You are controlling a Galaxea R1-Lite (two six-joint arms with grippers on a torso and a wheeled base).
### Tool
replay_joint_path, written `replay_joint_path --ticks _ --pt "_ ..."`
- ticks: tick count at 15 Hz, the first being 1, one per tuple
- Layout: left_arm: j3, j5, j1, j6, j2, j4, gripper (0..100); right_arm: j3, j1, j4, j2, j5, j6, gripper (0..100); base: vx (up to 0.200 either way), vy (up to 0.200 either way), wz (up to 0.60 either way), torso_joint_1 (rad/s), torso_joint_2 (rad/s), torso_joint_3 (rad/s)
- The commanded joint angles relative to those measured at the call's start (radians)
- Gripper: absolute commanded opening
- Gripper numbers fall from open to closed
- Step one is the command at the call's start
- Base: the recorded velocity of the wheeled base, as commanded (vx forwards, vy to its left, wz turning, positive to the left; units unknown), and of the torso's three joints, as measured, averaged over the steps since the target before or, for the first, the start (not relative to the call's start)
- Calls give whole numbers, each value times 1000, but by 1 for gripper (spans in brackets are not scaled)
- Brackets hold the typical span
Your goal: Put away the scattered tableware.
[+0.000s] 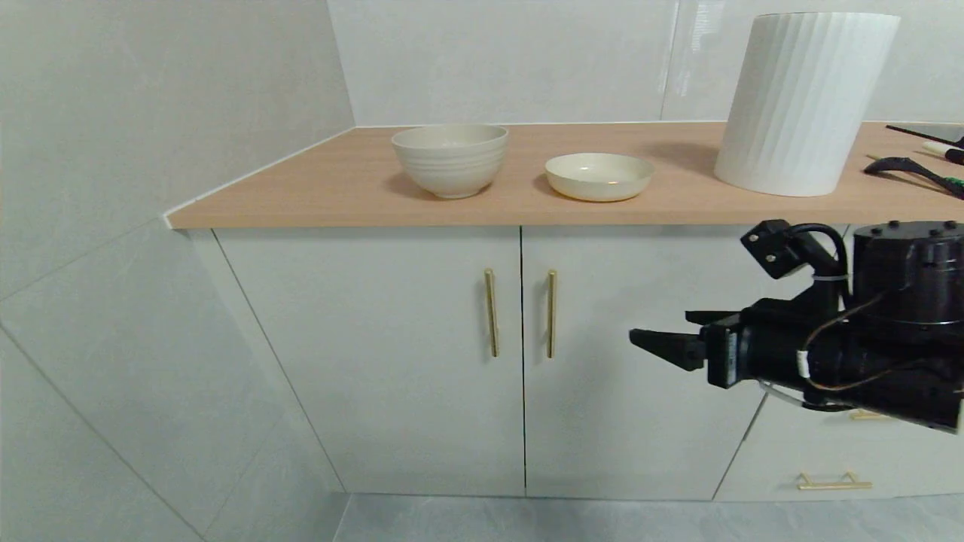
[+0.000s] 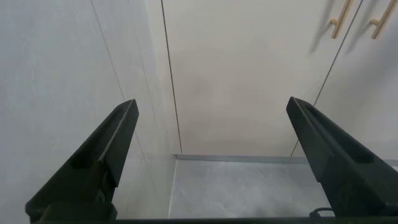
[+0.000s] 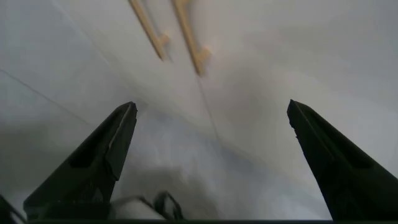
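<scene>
Presently the black right gripper (image 1: 663, 337) is hanging empty, jaws spread wide, before the white cabinet doors (image 1: 376, 376), while the ribbed cream ceramic bowl (image 1: 450, 159) and the shallow cream round dish (image 1: 599, 176) are sitting higher up and leftward on the wooden countertop (image 1: 316, 196), the dish nearer.

1. The right arm (image 1: 866, 354) is held low on the robot's right, forearm about level, wrist pointing toward the robot's left.
2. The right gripper (image 1: 678, 335) has its fingers spread wide and is empty.
3. The left gripper (image 2: 211, 158) is about level, fingers spread wide, and is empty.
</scene>
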Motion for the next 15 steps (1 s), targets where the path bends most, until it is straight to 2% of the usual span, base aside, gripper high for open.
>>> replay_joint_path --ticks 1,4,8,9,10,12,15 --pt "0 0 0 0 0 0 100 -14 53 -123 176 -7 41 100 0 0 0 0 0 0" --pt "0 0 0 0 0 0 100 -36 100 -284 260 0 190 100 0 0 0 0 0 0" --pt "0 0 0 0 0 0 100 -85 120 -359 364 -5 192 100 0 0 0 0 0 0" --pt "0 0 0 0 0 0 100 -94 123 -459 410 -25 185 100 0 0 0 0 0 0" --pt "0 0 0 1 0 0 100 -120 125 -479 440 -45 185 100 0 0 0 0 0 0" --pt "0 0 0 0 0 0 100 -166 133 -483 487 -97 184 100 0 0 0 0 0 0" --pt "0 0 0 0 0 0 100 -194 136 -483 519 -96 141 100 0 0 0 0 0 0"
